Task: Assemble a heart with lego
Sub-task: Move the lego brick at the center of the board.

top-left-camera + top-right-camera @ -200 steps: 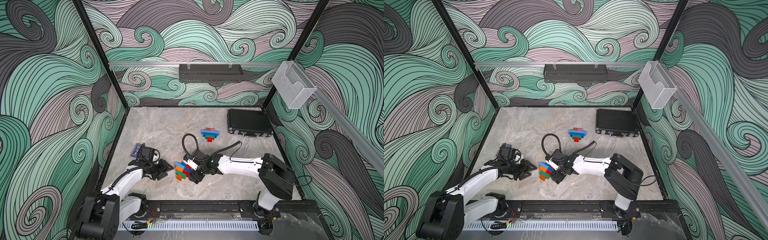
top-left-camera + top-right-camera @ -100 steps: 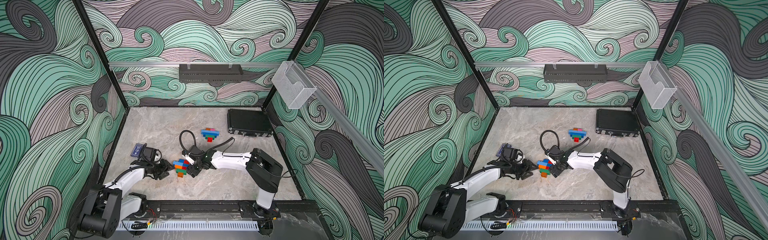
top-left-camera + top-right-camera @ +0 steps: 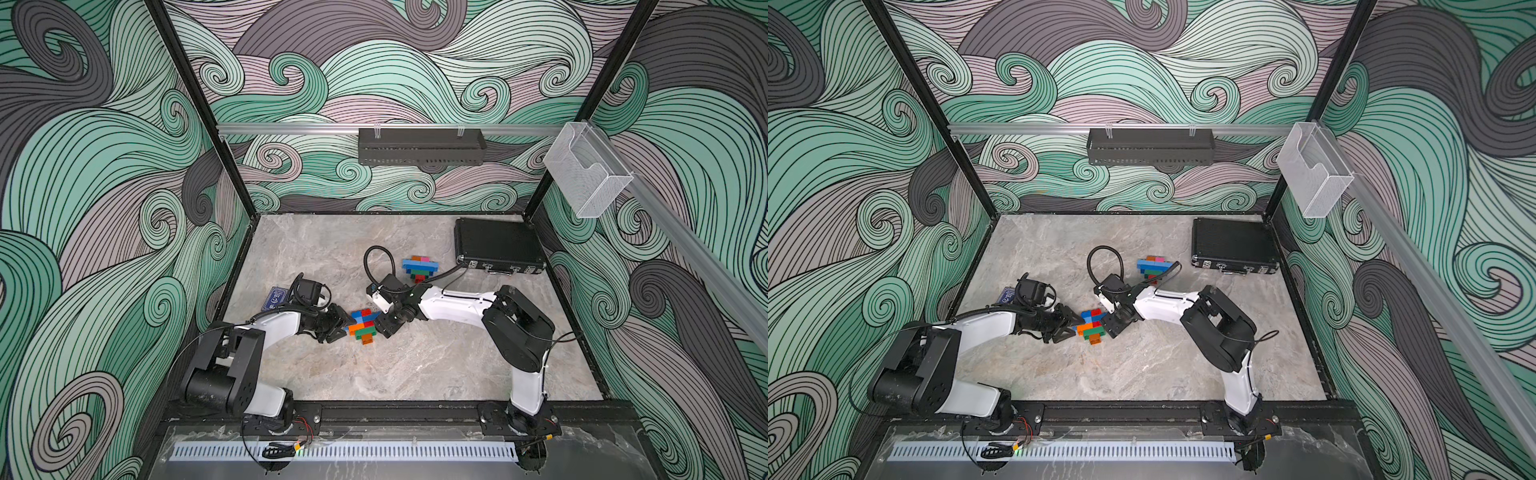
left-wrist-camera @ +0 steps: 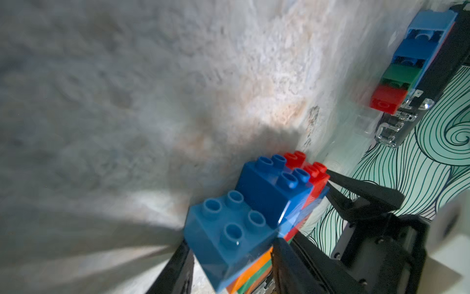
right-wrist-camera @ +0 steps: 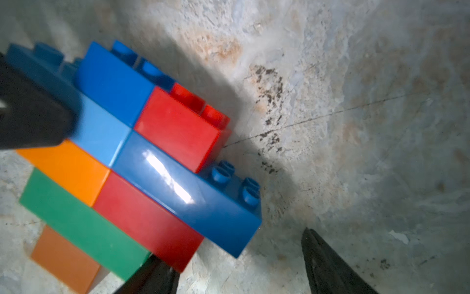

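Observation:
A lego cluster (image 3: 362, 324) of blue, red, orange and green bricks lies at the front middle of the table (image 3: 415, 365), between both grippers; it also shows in a top view as the cluster (image 3: 1092, 326). My left gripper (image 3: 337, 325) reaches in from the left. In the left wrist view the left gripper (image 4: 230, 244) has its fingers against both sides of the cluster's light blue end brick (image 4: 229, 229). My right gripper (image 3: 384, 326) stands open at the cluster's right end; in the right wrist view the right gripper (image 5: 239, 272) holds nothing, one finger (image 5: 152, 277) under the red brick's corner. A second lego heart (image 3: 419, 269) lies further back.
A black case (image 3: 496, 245) lies at the back right. A dark blue card box (image 3: 274, 297) sits behind my left wrist. The right arm's cable loop (image 3: 374, 257) stands beside the back heart. A black shelf (image 3: 419, 147) and a clear holder (image 3: 586, 174) hang on the walls.
The cluster has shifted slightly toward the back. My left gripper moved right onto its blue end and narrowed. The right arm's elbow swung back and left, its gripper staying at the cluster.

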Motion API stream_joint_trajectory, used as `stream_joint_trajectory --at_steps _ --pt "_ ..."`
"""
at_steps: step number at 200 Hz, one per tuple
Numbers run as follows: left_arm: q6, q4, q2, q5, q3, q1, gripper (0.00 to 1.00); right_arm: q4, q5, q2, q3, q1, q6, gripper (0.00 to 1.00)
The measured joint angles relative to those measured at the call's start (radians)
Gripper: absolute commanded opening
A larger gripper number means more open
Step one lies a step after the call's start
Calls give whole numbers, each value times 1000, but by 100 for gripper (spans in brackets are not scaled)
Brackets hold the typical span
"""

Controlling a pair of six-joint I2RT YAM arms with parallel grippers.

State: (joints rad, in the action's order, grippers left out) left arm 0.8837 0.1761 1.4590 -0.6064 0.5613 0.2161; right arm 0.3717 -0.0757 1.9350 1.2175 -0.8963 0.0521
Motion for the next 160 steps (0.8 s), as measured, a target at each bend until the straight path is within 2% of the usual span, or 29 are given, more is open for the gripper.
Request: stream_joint_trajectory --at_steps 58,104,128,145,160 --pt "-1 -7 22 28 44 3 49 7 -3 -53 -32 11 0 76" --pt "-10 81 -143 69 32 3 52 22 5 -204 -104 19 7 79" --pt "-64 213 -256 151 72 -3 58 32 30 -340 -163 38 19 90" --pt "-115 280 -325 253 128 -11 67 36 64 -436 -194 79 17 99" --pt "-161 296 -370 360 172 -24 75 36 101 -518 -216 138 12 99"
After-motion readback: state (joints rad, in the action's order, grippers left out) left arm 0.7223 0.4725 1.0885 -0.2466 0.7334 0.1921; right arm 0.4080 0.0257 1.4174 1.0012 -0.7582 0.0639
